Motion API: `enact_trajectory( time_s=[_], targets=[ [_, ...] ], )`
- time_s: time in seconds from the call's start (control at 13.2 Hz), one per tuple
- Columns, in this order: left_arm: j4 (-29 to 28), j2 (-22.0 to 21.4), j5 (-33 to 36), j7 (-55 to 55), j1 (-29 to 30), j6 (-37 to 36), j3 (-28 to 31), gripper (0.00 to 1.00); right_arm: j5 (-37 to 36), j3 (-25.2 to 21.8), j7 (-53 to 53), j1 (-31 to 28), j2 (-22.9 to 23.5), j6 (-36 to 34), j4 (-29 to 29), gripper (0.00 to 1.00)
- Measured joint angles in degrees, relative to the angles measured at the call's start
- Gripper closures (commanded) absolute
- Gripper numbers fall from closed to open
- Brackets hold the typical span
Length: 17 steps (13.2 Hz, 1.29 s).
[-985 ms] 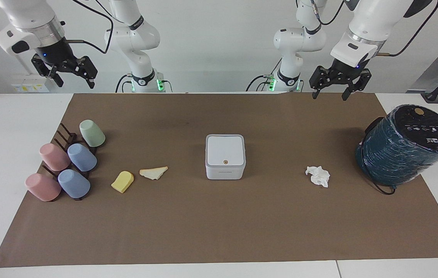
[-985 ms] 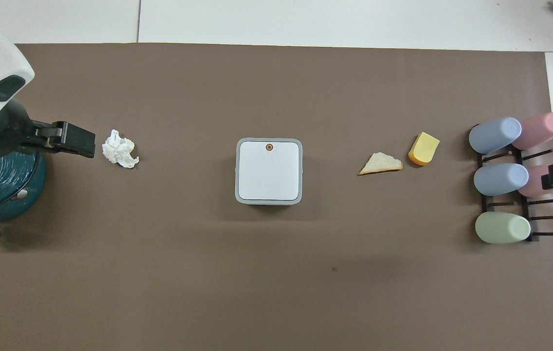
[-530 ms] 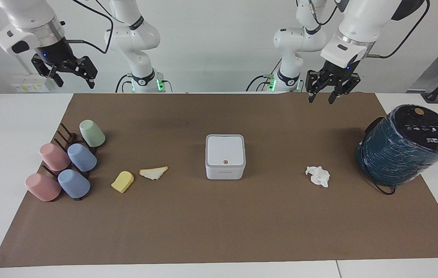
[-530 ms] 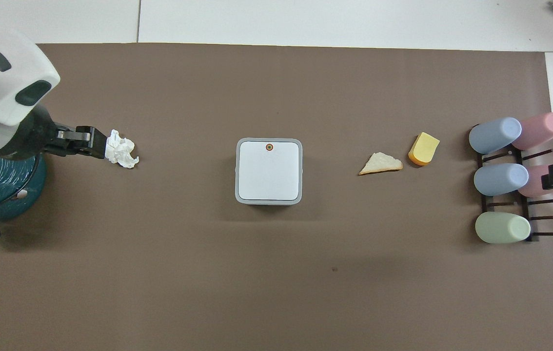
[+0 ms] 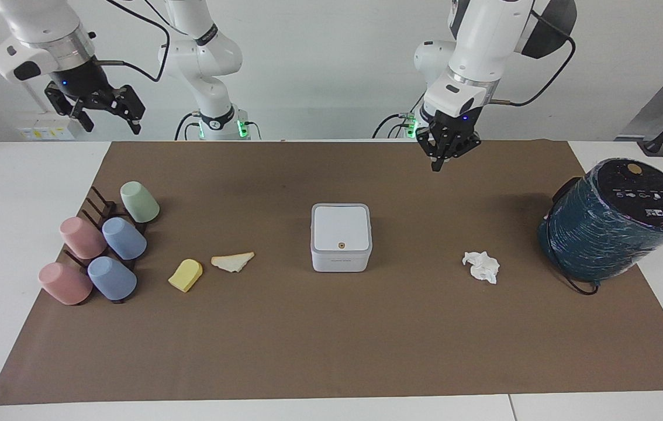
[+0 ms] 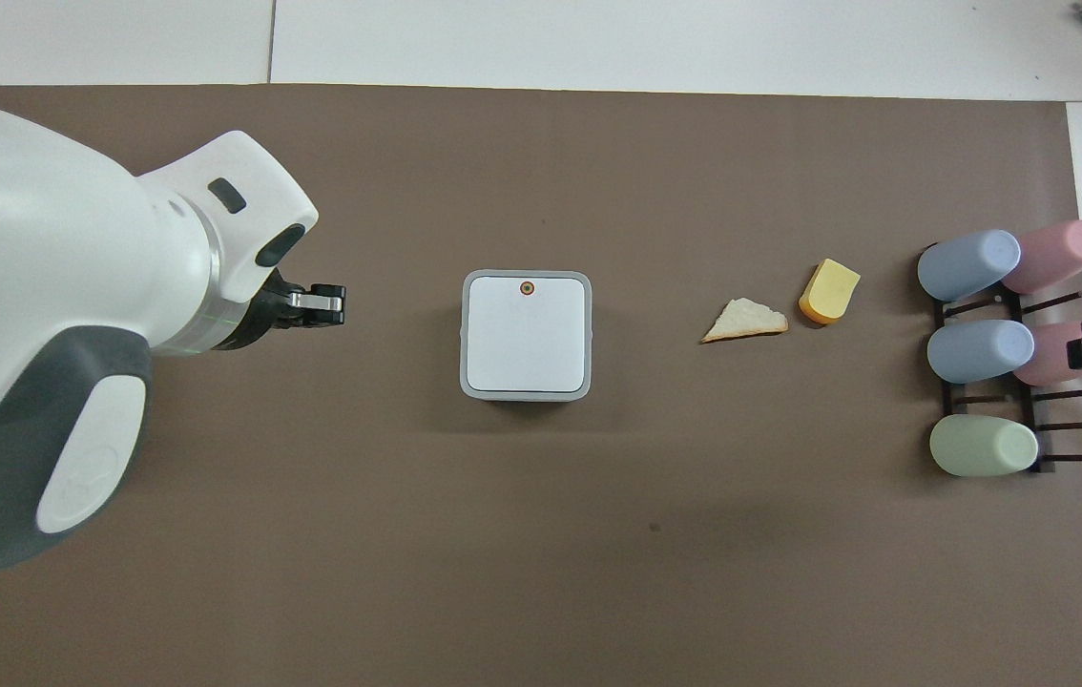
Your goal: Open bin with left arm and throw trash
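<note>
Fingers on your left gripper have come together with nothing between them; a second ago they stood wide apart over the mat's edge toward the left arm's end, and now the arm has swung in toward the middle and hangs in the air over the mat between the bin and the teal cylinder, tips pointing down. That reads as you setting up a closed tip to press or flick the lid, not to pick anything up. Your bin sits at the centre of the mat with its lid flat and shut, the orange dot on the lid edge farthest from the robots, so the opening step is not yet done. None of the trash has moved: the tissue lies on the mat between the bin and the teal cylinder, and the bread slice and yellow block lie side by side between the bin and the cups on their rack. In the overhead view the left arm's bulk hides the tissue. Your right gripper waits high over the table's edge near the cups, fingers spread and empty. You will likely need to bring the left tip down and out over the lid to reach the dot.
</note>
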Motion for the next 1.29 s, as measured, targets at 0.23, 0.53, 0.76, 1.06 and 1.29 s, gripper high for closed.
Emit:
enact_trajectory(
  time_s=[0.23, 0.53, 0.76, 1.06, 1.29],
  targets=[
    [-2.1, 1.36, 0.0, -4.42, -2.62, 5.51, -0.03, 1.0, 0.03, 0.25, 0.01, 0.44, -0.01, 10.38, -4.09, 0.0],
    [-3.13, 7.44, 0.0, -10.98, -6.38, 15.52, -0.09, 1.0, 0.05, 0.42, 6.79, 4.14, 1.9, 24.36, -12.53, 0.0],
    [-3.15, 10.97, -0.02, -13.68, -7.04, 22.13, -0.1, 1.0, 0.04, 0.5, 8.67, 7.03, 6.3, 31.97, -15.89, 0.0],
    [-3.2, 13.13, -0.2, -15.45, -7.93, 26.82, -0.09, 1.0, 0.1, 0.6, -0.49, 10.36, 13.18, 38.6, -16.71, 0.0],
    [-3.22, 16.17, -0.21, -17.26, -9.51, 30.67, -0.09, 1.0, 1.67, 0.59, -14.34, 10.82, 15.55, 42.93, -19.19, 0.0]
  ],
)
